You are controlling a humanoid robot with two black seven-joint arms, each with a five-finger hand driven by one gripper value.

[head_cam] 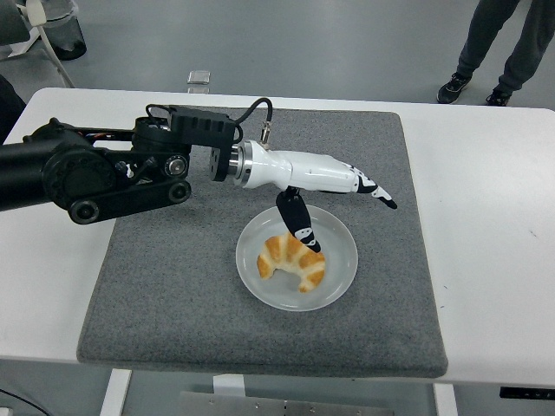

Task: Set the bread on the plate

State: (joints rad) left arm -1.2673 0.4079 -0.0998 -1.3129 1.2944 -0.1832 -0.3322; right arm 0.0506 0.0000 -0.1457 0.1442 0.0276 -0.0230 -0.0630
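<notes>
Left hand (pixel 325 186) is held wide, fingers (pixel 368 187) stretched flat, nothing gripped. Bread (pixel 292 260) is seen just below the thumb, lying on the plate (pixel 342 260), apart from the hand.

Materials and surface finishes on the table.
The mat (pixel 173 295) at centre is grey cloth, felt-like, matt and slightly rough; the table (pixel 486 260) under it is white, smooth and faintly satin. The plate (pixel 340 269) looks frosted and translucent, smooth with a dull sheen. The bread (pixel 293 260) has a golden, lightly glossy crust with ridges. The left hand (pixel 325 178) has a glossy white plastic shell, black fingertips and a bright metal collar at the wrist; the arm (pixel 87 173) at left is matt black. The floor (pixel 347 52) at top is smooth grey with a soft shine.
</notes>
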